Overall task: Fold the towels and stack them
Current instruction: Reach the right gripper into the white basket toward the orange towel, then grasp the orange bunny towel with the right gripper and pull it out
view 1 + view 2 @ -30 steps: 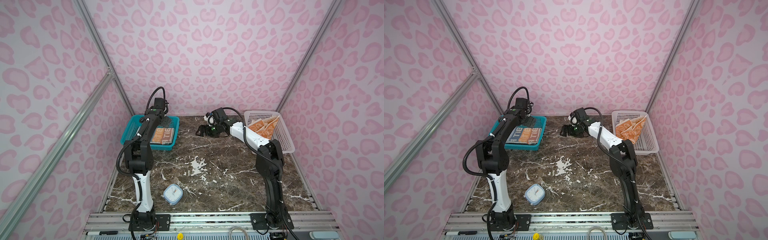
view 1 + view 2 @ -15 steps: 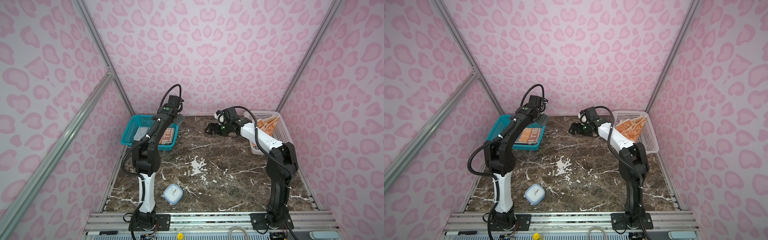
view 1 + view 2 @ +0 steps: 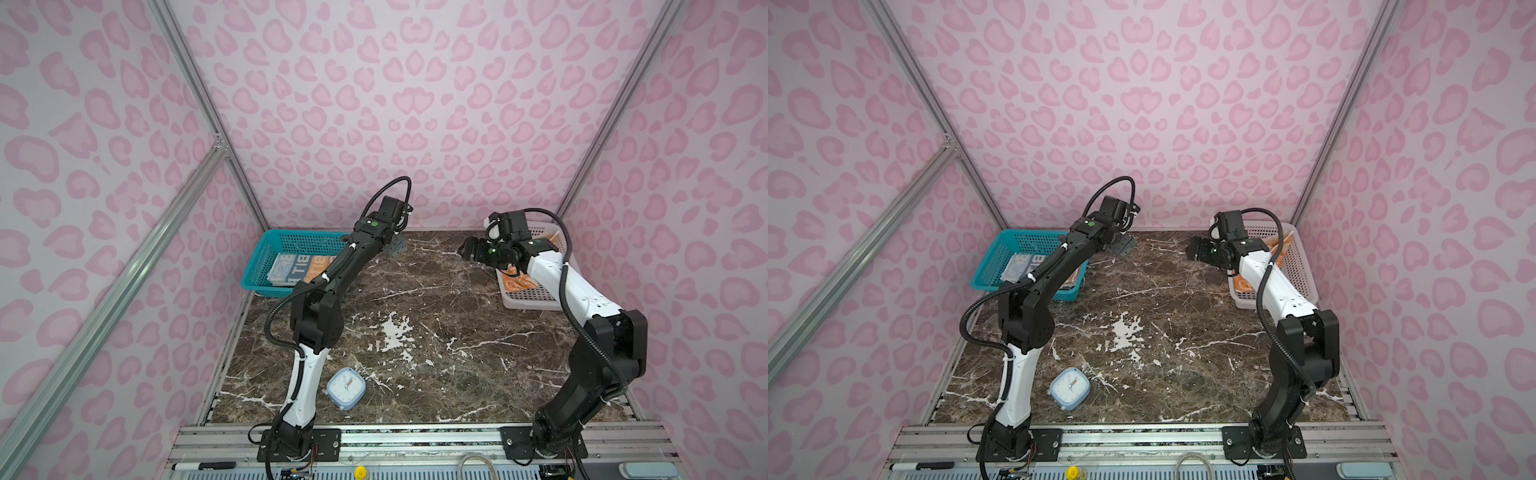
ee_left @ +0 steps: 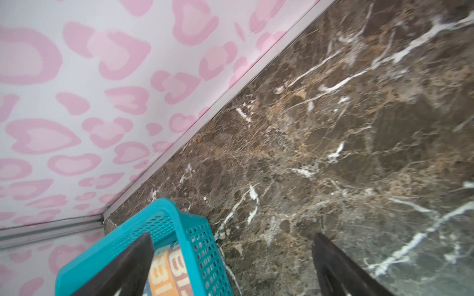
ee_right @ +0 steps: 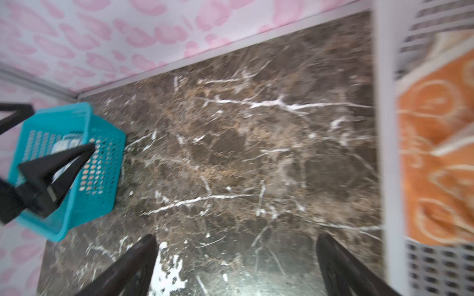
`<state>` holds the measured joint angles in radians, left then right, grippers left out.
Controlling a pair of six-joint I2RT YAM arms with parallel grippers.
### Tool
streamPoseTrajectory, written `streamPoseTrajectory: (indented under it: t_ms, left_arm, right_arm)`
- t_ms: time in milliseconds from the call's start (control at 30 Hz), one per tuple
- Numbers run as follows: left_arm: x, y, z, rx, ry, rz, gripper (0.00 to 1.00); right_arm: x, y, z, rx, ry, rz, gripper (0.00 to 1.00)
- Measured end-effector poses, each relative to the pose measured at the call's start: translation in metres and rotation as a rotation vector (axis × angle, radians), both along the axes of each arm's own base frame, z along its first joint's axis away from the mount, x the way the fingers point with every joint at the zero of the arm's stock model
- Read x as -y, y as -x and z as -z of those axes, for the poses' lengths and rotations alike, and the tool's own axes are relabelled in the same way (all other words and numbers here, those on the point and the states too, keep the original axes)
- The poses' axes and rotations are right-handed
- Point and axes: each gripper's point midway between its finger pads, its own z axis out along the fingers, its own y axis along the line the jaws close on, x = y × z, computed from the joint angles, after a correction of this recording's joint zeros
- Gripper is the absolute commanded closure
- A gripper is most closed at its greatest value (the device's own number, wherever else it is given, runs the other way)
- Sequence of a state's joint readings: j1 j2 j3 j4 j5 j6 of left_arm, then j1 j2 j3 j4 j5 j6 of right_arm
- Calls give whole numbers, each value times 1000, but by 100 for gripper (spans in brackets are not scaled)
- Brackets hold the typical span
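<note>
The left claw (image 3: 395, 247), beside the teal basket (image 3: 303, 240) with the striped towel (image 3: 293, 266), and the right claw (image 3: 466, 250) are wide and empty. I think the orange towel (image 3: 519, 284) must be fetched next.

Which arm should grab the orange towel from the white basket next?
Right. The right tool, open and empty, hangs beside the white basket holding the orange towel; the left tool is by the teal basket.

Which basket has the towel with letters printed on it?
The teal basket, back left: its striped towel shows big letters. The white basket holds an orange towel with no lettering visible.
</note>
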<state>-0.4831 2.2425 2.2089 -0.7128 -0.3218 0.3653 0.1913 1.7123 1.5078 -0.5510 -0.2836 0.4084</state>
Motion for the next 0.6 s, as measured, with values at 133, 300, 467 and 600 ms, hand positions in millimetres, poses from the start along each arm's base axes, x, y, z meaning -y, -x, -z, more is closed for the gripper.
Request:
streamPoseTrajectory:
  t_ms: [133,300,467,600]
  left_arm:
    - [29,6,-2,13,5,50,3]
    - [68,21,-4,23,8,121,2]
    - [107,40,-4,29,10,197,2]
    - [130,53,-2,30,14,242,2]
  right_arm:
    - [76,0,14,-34,40,223,2]
    - [150,13,56,-142,46,441,8]
    - [179,11,98,-239,72,524,12]
    - [194,4,127,-296,103,556,17]
